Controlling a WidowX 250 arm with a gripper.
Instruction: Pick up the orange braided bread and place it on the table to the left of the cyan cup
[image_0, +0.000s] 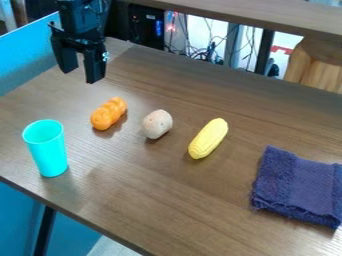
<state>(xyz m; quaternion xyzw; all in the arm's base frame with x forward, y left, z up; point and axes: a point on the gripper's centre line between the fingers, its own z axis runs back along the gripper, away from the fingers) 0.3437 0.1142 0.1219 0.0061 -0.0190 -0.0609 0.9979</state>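
Orange and lumpy, an oblong piece (108, 114) lies on the left part of the table (160, 205), its long axis slanting from nearer the near edge, at left, toward the far edge, at right. The black tool (81, 76) hangs near the far-left corner, its fingers spread, holding nothing. Rightward sit a pale lump (157, 124), yellow corn (208, 138) and a blue cloth (298, 186); an upright turquoise cup (48, 150) stands by the near edge.

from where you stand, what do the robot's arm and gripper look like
The arm is black and blocky. Its gripper is black too, with two thick, slab-like fingers below a wide crosspiece, and small pale, shiny spots on one side. I can't make out any lettering.
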